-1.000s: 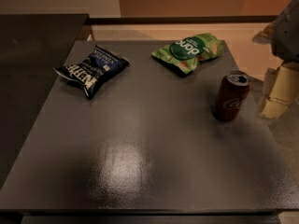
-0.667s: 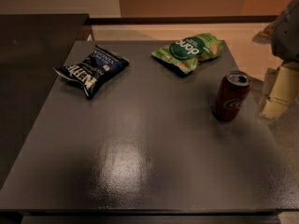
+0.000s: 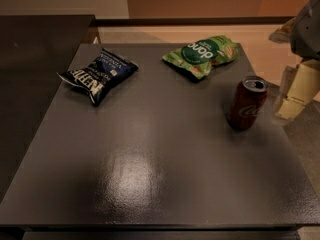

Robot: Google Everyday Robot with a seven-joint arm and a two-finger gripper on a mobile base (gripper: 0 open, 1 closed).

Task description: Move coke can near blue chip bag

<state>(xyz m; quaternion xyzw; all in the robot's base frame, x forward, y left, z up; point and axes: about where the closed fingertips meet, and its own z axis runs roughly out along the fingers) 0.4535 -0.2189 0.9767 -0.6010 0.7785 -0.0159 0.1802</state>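
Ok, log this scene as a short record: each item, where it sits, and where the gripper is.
table: dark flat top, holds three items
coke can: upright, right side of the table, apart from both bags
blue chip bag: lying flat, far left part of the table
green chip bag: lying flat, far edge, right of centre, nearer the can than the blue bag is
gripper: past the table's right edge, beside the can, not touching it
task state: can not yet near the blue chip bag

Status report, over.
Gripper off table right edge, beside coke can. Can upright, ungrasped. Blue chip bag far left. Green chip bag behind, not in path.
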